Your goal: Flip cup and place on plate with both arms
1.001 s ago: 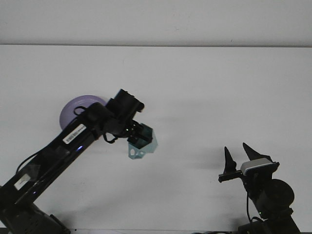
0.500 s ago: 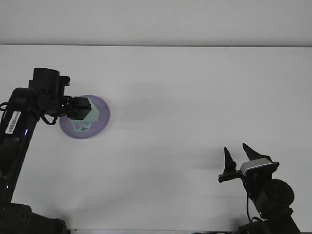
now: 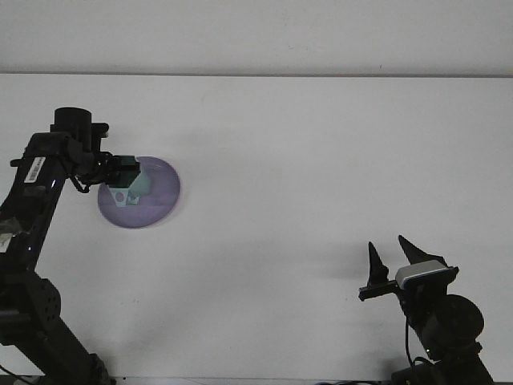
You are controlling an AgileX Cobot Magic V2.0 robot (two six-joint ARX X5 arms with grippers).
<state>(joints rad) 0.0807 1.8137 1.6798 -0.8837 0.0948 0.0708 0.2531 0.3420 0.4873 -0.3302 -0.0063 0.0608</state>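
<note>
A pale teal cup (image 3: 131, 187) sits over the left part of the purple plate (image 3: 156, 196) on the white table. My left gripper (image 3: 123, 171) reaches in from the left and its fingers stay closed around the cup's upper part. Whether the cup's base touches the plate I cannot tell. My right gripper (image 3: 393, 253) stands at the lower right, far from the plate, open, its two black fingertips pointing up with nothing between them.
The left arm (image 3: 32, 208) rises along the left edge of the view. The white table (image 3: 321, 160) ends at a wall along the back.
The left arm swung the cup from the table's middle leftward onto the plate, then pulled back slightly to the left. The right arm has not moved.
</note>
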